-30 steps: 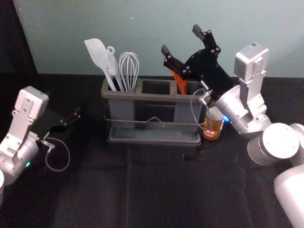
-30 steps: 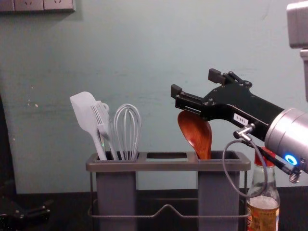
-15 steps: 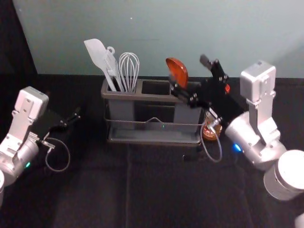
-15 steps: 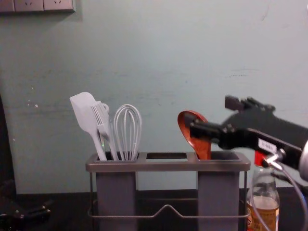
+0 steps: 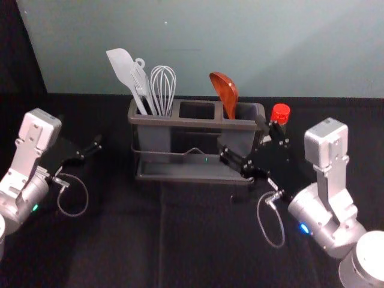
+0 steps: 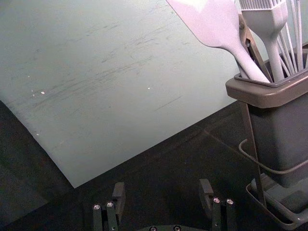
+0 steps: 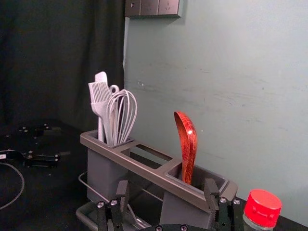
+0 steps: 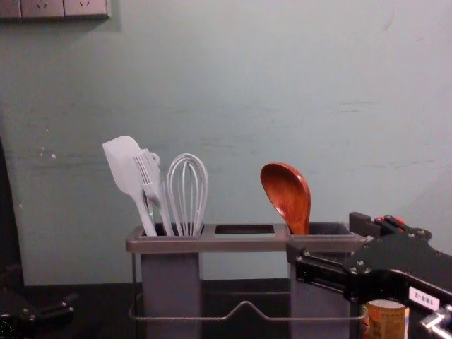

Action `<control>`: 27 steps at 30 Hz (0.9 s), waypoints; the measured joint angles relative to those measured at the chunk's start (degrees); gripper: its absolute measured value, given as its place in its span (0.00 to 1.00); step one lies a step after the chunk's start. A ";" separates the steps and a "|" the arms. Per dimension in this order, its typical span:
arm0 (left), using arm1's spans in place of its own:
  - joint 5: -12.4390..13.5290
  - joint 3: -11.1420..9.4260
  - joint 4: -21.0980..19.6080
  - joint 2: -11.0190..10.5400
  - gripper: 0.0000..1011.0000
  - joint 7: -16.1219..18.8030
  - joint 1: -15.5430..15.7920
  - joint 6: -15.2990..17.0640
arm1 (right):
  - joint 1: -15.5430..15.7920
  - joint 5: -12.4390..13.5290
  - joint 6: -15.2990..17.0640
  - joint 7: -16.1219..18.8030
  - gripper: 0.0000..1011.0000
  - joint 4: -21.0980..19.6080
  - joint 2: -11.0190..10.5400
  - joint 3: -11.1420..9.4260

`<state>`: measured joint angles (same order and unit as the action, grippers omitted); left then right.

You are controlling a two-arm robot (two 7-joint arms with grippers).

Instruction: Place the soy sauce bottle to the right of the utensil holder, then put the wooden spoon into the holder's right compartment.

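Note:
My right gripper (image 5: 242,144) hangs open and empty before the right end of the utensil holder (image 5: 195,122); in the right wrist view the gripper (image 7: 167,192) has its fingers apart. The wooden spoon (image 5: 224,92) leans in the holder's right compartment, bowl up, touched by no gripper; the chest view shows the spoon (image 8: 287,194) too. Right of the holder stands the soy sauce bottle, its red cap (image 5: 280,113) visible behind the right gripper, which hides much of its body. My left gripper (image 5: 96,146) is parked at the left; in its wrist view the gripper (image 6: 162,192) is open.
A white spatula (image 5: 123,70), a brush (image 8: 148,176) and a whisk (image 5: 162,90) stand in the holder's left compartment. The wall (image 5: 198,48) rises behind the holder, and a dark cloth (image 5: 198,234) covers the table in front.
The right gripper has moved down and back from above the spoon to in front of the holder's right end. The spoon stays in the compartment, and the left arm is still.

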<state>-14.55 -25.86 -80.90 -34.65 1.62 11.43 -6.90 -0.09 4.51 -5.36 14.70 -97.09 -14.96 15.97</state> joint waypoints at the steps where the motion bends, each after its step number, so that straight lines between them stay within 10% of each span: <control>1: 0.00 0.00 0.00 0.00 0.99 0.00 0.00 0.00 | 0.20 0.03 -0.27 -0.03 0.99 0.00 0.03 -0.03; 27: 0.00 0.00 0.00 0.00 0.99 0.00 0.00 0.00 | 2.94 -1.74 3.68 -3.52 0.99 -3.39 0.45 -1.77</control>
<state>-14.55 -25.86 -80.90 -34.65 1.62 11.43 -6.91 2.85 2.77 -1.68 11.17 -100.48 -14.51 14.20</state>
